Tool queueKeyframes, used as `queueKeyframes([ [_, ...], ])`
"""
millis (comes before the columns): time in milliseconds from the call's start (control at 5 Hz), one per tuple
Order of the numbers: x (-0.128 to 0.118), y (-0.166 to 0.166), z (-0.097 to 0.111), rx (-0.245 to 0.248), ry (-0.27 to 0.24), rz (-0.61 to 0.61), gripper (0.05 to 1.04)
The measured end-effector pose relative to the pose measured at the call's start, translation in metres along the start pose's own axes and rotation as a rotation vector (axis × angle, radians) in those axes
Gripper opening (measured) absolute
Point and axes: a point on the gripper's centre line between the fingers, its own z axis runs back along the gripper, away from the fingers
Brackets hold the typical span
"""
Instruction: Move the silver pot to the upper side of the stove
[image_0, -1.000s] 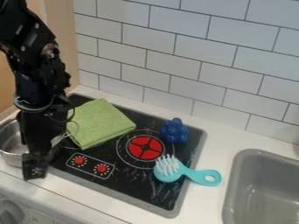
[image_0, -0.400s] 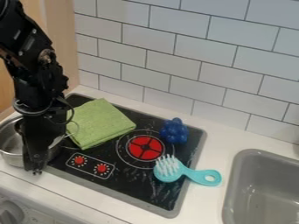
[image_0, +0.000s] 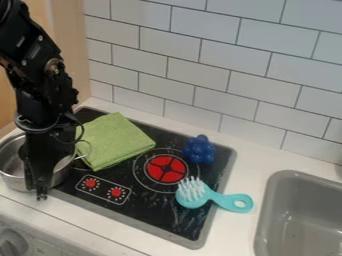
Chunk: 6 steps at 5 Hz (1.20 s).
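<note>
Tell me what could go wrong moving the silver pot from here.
The silver pot might tip if the tool, low at its near side, gets a poor grip. Its wire handle sits right by the folded green cloth, which could get dragged along or end up beneath the pot.

Single fixed view from above the counter's front, slanting down toward stove and tiled wall.

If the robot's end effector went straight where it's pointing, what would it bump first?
Probably the white counter beside the silver pot. The end effector points down; depth is unclear, so maybe the pot instead.
</note>
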Motion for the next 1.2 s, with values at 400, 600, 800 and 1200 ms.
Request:
queueKeyframes([
  [400,-0.005,-0.004,0.002,-0.018,0.034,-0.004,0.051],
  [600,-0.014,-0.002,0.024,0.021,0.046,-0.006,0.050],
  [800,-0.017,0.000,0.040,0.061,0.035,-0.001,0.050],
  [1200,0.012,0.007,0.054,0.131,-0.007,-0.102,0.050],
])
